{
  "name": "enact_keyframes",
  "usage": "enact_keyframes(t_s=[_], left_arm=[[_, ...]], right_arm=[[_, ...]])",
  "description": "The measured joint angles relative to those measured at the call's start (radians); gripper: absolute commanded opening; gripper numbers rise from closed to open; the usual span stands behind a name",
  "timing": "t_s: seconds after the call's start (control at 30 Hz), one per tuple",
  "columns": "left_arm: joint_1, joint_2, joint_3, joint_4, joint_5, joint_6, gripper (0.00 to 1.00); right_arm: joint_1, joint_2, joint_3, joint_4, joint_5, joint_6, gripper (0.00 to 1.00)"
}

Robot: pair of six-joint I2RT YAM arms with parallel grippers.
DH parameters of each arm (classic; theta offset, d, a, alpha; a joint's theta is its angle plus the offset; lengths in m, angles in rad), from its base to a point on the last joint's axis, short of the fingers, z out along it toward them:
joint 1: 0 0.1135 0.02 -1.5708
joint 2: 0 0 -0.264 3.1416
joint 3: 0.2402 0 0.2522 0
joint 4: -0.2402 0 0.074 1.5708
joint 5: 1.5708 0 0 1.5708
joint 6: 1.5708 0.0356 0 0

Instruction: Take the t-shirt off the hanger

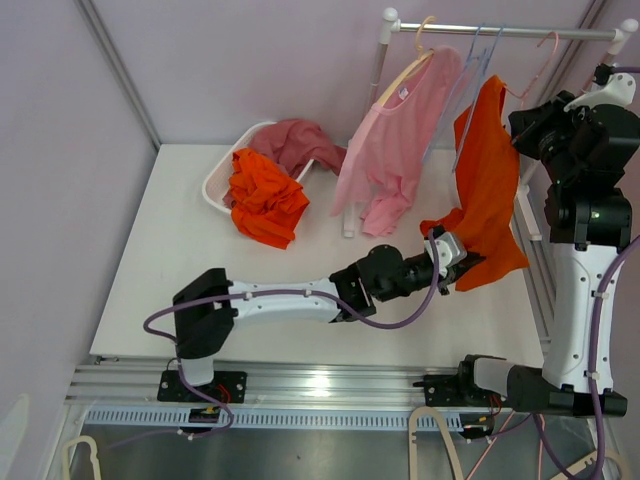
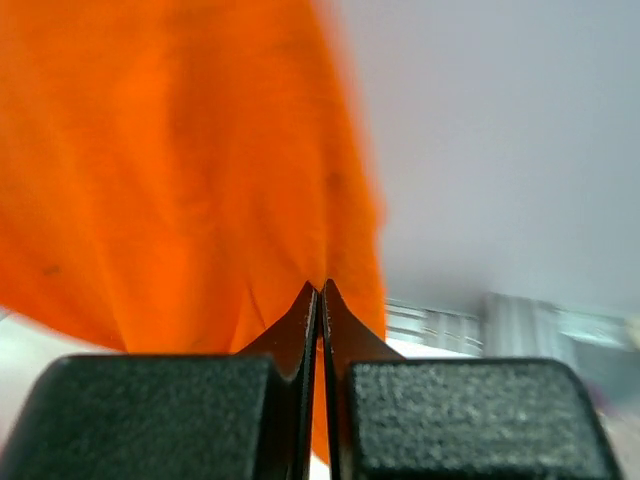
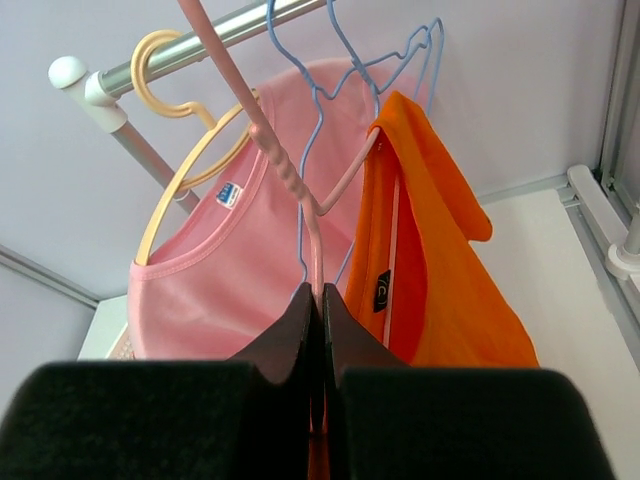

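An orange t-shirt (image 1: 487, 170) hangs from a pink hanger (image 1: 545, 50) on the rail at the back right. In the right wrist view the shirt (image 3: 440, 290) hangs off one arm of the pink hanger (image 3: 290, 180), and my right gripper (image 3: 320, 300) is shut on the hanger's other arm. In the top view the right gripper (image 1: 520, 122) sits just right of the shirt's shoulder. My left gripper (image 1: 468, 262) is shut on the shirt's lower hem, pulled toward the table's front. In the left wrist view the gripper (image 2: 320, 300) pinches the orange fabric (image 2: 170, 170).
A pink t-shirt (image 1: 400, 140) hangs on a cream hanger (image 3: 175, 190) left of the orange one, with an empty blue wire hanger (image 3: 320, 60) between them. The metal rail (image 1: 500, 30) runs across the back. A white basket (image 1: 215, 185) holds orange (image 1: 265, 195) and dark pink (image 1: 300, 140) clothes.
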Motion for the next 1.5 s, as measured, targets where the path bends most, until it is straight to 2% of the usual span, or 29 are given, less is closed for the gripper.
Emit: enact_keyframes(t_s=[0.17,0.47,0.57,0.67,0.77,0.93,1.1,1.23,1.3,1.4,1.5], left_arm=[[-0.024,-0.084,0.01,-0.13,0.306,-0.006,0.01],[-0.048,-0.11,0.043,-0.29,0.806,-0.066,0.01],[-0.048,-0.065,0.106,-0.401,0.926,-0.066,0.01],[-0.048,-0.018,0.159,-0.551,0.981,-0.019,0.01],[-0.046,-0.005,0.146,-0.616,0.953,0.002,0.01],[-0.002,0.006,0.138,-0.616,0.731,-0.1,0.01],[0.093,0.04,0.238,-0.697,0.473,-0.246,0.01],[0.153,0.053,0.393,-0.841,0.232,-0.337,0.01],[0.169,0.055,0.451,-0.881,0.167,-0.357,0.01],[0.175,0.054,0.489,-0.913,0.174,-0.364,0.01],[0.169,0.052,0.479,-0.958,0.277,-0.36,0.01]], right_arm=[[0.0,0.016,-0.002,0.006,0.017,-0.002,0.0],[0.003,0.011,-0.017,-0.027,0.037,-0.009,0.0],[0.004,0.011,-0.017,-0.042,0.037,-0.009,0.0],[0.004,0.011,-0.016,-0.075,0.037,-0.009,0.0],[0.005,0.019,0.006,-0.129,0.037,-0.013,0.0],[0.005,0.103,0.176,-0.249,0.048,-0.031,0.0],[0.009,0.107,0.212,-0.316,0.069,-0.051,0.0],[0.02,0.076,0.173,-0.356,0.086,-0.056,0.0],[0.027,0.067,0.162,-0.369,0.099,-0.064,0.0],[0.034,0.055,0.151,-0.369,0.147,-0.078,0.0],[0.034,0.043,0.142,-0.333,0.2,-0.093,0.0]])
